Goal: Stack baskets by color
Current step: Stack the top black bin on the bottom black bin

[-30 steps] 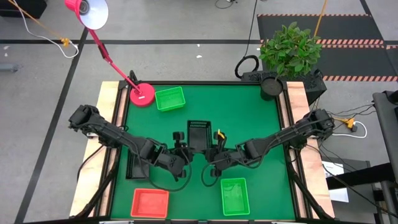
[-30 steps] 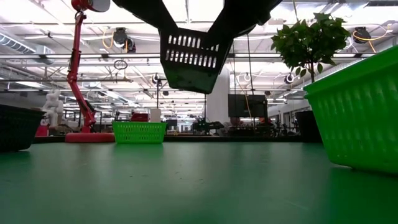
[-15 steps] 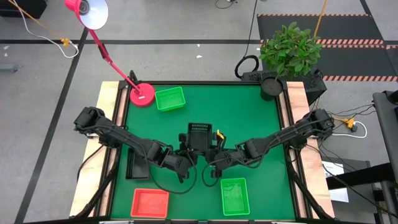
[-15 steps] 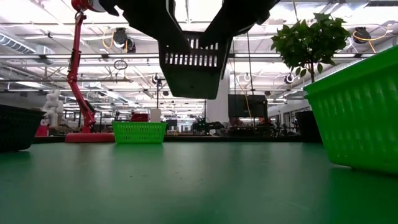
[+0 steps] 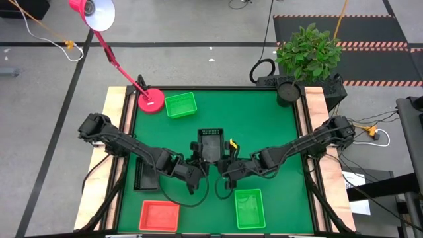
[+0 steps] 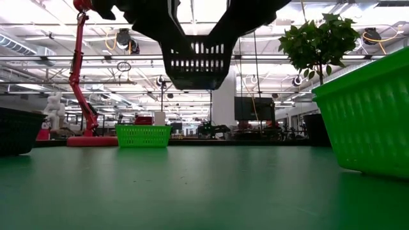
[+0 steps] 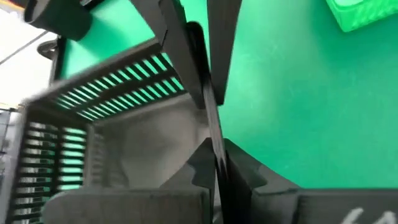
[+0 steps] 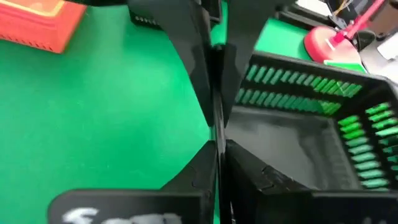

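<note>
Two green baskets [image 5: 180, 104], two black [image 5: 212, 142], one red [image 5: 159, 215]

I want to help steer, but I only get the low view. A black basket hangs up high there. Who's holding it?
Observer: Both arms. From above, the left pincer and the right pincer both clamp the near end wall of the black basket.
Operator: Where over the table is it?
Observer: Over the middle, between the far green basket and the near green basket.
Operator: Any red ones?
Observer: Yes, a red basket sits in the high view's bottom-left table corner.
</note>
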